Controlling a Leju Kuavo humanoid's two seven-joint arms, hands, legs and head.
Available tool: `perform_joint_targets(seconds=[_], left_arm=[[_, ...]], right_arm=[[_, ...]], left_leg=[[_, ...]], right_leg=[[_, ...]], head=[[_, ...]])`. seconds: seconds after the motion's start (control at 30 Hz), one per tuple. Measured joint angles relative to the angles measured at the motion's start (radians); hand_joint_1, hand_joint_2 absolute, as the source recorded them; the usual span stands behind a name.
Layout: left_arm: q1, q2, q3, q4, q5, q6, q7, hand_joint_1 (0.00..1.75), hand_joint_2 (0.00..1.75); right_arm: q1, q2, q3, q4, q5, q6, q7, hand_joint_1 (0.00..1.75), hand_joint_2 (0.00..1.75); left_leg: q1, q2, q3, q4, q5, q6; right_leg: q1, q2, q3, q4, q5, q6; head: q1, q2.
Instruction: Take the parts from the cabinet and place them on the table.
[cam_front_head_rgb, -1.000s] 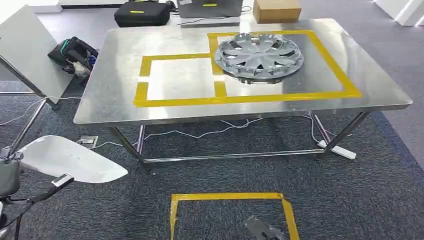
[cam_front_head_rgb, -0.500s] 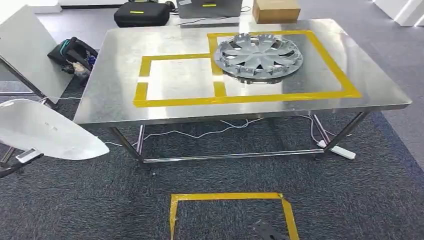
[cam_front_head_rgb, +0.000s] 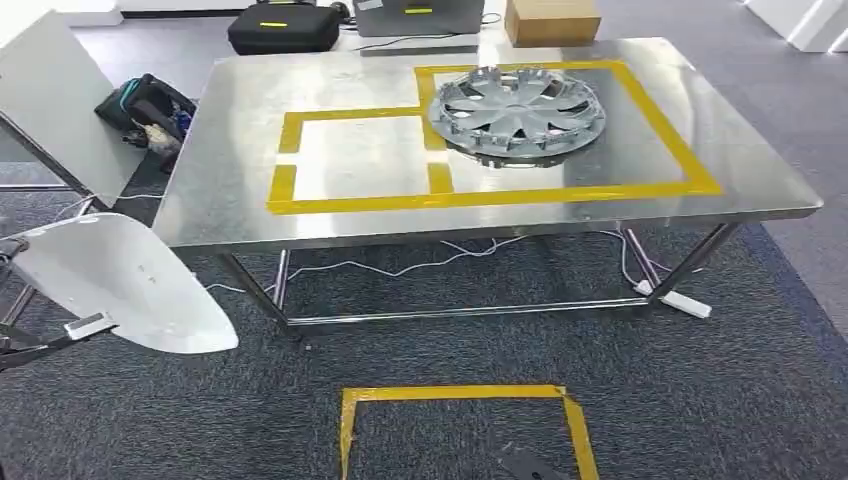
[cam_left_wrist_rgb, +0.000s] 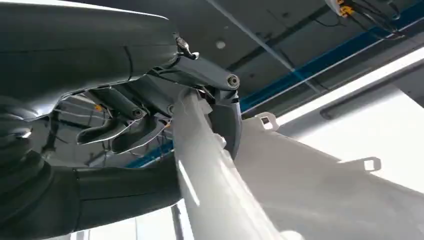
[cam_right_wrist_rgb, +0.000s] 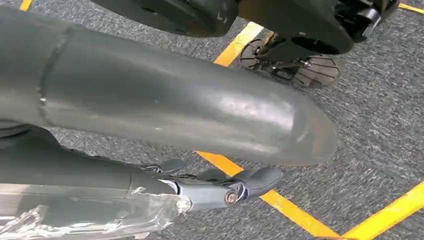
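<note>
A white curved panel (cam_front_head_rgb: 120, 280) hangs at the left, over the carpet in front of the steel table (cam_front_head_rgb: 230, 200). In the left wrist view my left hand (cam_left_wrist_rgb: 165, 100) grips the edge of this white panel (cam_left_wrist_rgb: 310, 190), dark fingers on one side and thumb on the other. A silver hubcap (cam_front_head_rgb: 517, 108) lies on the table inside the larger yellow-taped rectangle; the smaller taped rectangle (cam_front_head_rgb: 355, 155) beside it is bare. My right hand (cam_right_wrist_rgb: 150, 115) hangs over the carpet, its fingers (cam_right_wrist_rgb: 225, 185) stretched out and holding nothing.
A yellow tape square (cam_front_head_rgb: 455, 425) marks the carpet in front of the table. A black bag (cam_front_head_rgb: 150, 110) and a tilted grey board (cam_front_head_rgb: 50, 90) stand left of the table. Behind it sit a black case (cam_front_head_rgb: 285, 27) and a cardboard box (cam_front_head_rgb: 552, 20). Cables and a power strip (cam_front_head_rgb: 680, 300) lie underneath.
The white panel has swung upward at the left edge, then turned and tilted, now showing more of its broad face. The hubcap and table have not moved.
</note>
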Motion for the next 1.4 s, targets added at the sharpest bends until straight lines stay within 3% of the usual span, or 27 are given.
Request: perform_joint_targets(seconds=[0.2,0.33,0.77,0.83,0.93,1.0,1.03,1.07,1.17,1.2,1.23,1.27,1.33,1.37,1.4], left_arm=[[0.017,-0.053,-0.021,0.0,-0.008,0.006,-0.05,1.75,1.75],[0.029,-0.084,-0.046,0.006,-0.012,0.021,-0.036,1.75,1.75],[0.045,-0.093,-0.053,0.013,-0.012,0.032,-0.016,1.75,1.75],[0.047,-0.093,-0.052,0.013,-0.012,0.032,-0.011,1.75,1.75],[0.052,-0.091,-0.045,0.013,-0.011,0.034,-0.004,1.75,1.75],[0.053,-0.088,-0.034,0.013,-0.01,0.034,-0.004,1.75,1.75],[0.055,-0.088,-0.032,0.012,-0.01,0.035,-0.003,1.75,1.75],[0.055,-0.088,-0.032,0.012,-0.01,0.035,-0.003,1.75,1.75],[0.065,-0.09,-0.031,0.012,-0.01,0.035,-0.004,1.75,1.75],[0.071,-0.091,-0.029,0.013,-0.01,0.035,-0.003,1.75,1.75],[0.074,-0.093,-0.026,0.013,-0.01,0.035,-0.004,1.75,1.75],[0.076,-0.095,-0.025,0.013,-0.01,0.035,-0.003,1.75,1.75],[0.077,-0.097,-0.018,0.013,-0.01,0.035,-0.004,1.75,1.75],[0.078,-0.097,-0.014,0.013,-0.01,0.035,-0.004,1.75,1.75],[0.078,-0.097,-0.009,0.013,-0.01,0.035,-0.004,1.75,1.75]], right_arm=[[0.0,0.002,0.012,0.0,0.024,0.0,-0.001,0.0,0.0],[0.0,0.004,0.029,0.0,0.04,-0.018,0.009,0.0,0.0],[0.001,0.005,0.028,0.0,0.012,-0.027,0.001,0.0,0.0],[0.001,0.006,0.027,0.0,0.004,-0.026,0.0,0.0,0.0],[0.001,0.007,0.025,0.0,-0.003,-0.023,-0.003,0.0,0.0],[0.001,0.008,0.024,0.0,-0.007,-0.019,-0.005,0.0,0.0],[0.002,0.007,0.024,0.0,-0.007,-0.018,-0.005,0.0,0.0],[0.002,0.007,0.024,0.0,-0.007,-0.018,-0.006,0.0,0.0],[0.002,0.007,0.023,0.0,-0.007,-0.017,-0.006,0.0,0.0],[0.004,0.006,0.023,0.0,-0.007,-0.018,-0.006,0.0,0.0],[0.006,0.006,0.023,0.0,-0.006,-0.018,-0.006,0.0,0.0],[0.008,0.006,0.023,0.0,-0.005,-0.019,-0.006,0.0,0.0],[0.008,0.005,0.023,0.0,-0.004,-0.021,-0.006,0.0,0.0],[0.005,0.005,0.023,0.0,-0.004,-0.022,-0.006,0.0,0.0],[0.004,0.008,0.023,0.0,-0.004,-0.023,-0.008,0.0,0.0]], left_leg=[[-0.001,0.0,0.0,0.0,0.0,0.001],[-0.001,0.0,-0.001,0.0,0.0,0.001],[-0.001,0.0,-0.001,0.0,0.0,0.001],[-0.003,0.0,-0.005,0.007,-0.006,0.014],[-0.005,0.0,-0.007,0.01,-0.01,0.022],[-0.007,0.001,-0.002,-0.001,-0.003,0.032],[0.007,0.009,0.011,-0.023,0.01,0.032],[0.007,0.013,0.018,-0.029,0.01,0.034],[0.007,0.029,0.02,-0.027,0.006,0.037],[0.008,0.034,0.02,-0.026,0.004,0.035],[0.008,0.039,0.021,-0.025,0.002,0.033],[0.01,0.041,0.022,-0.023,0.0,0.029],[0.018,0.05,0.022,-0.006,-0.012,0.014],[0.013,0.053,0.02,0.002,-0.019,0.005],[0.008,0.054,0.016,0.015,-0.026,0.0]], right_leg=[[-0.001,0.0,0.0,0.0,0.0,0.0],[-0.001,0.0,0.0,0.0,0.0,0.0],[-0.001,0.0,-0.001,0.0,0.0,0.0],[-0.005,0.0,0.0,-0.003,0.001,0.007],[-0.007,0.0,0.0,-0.004,0.001,0.013],[-0.007,0.004,0.004,-0.017,0.005,0.023],[-0.004,0.002,-0.003,-0.01,0.0,0.024],[0.001,-0.002,-0.013,0.016,-0.019,0.028],[-0.003,-0.007,-0.128,0.244,-0.123,0.036],[-0.003,-0.008,-0.153,0.288,-0.13,0.039],[-0.003,-0.009,-0.152,0.278,-0.112,0.041],[-0.005,-0.011,-0.13,0.227,-0.077,0.043],[-0.008,-0.033,-0.029,0.035,0.012,0.049],[-0.001,-0.047,-0.016,0.014,-0.007,0.046],[-0.008,-0.035,-0.008,0.005,0.001,0.031]], head=[[0.0,0.0],[0.0,0.0],[0.0,0.0],[-0.001,0.0],[0.0,0.0],[-0.001,0.0],[0.001,0.0],[0.002,0.0],[0.009,0.0],[0.01,0.0],[0.009,0.0],[0.01,0.0],[0.01,0.0],[0.011,0.0],[0.01,0.0]])
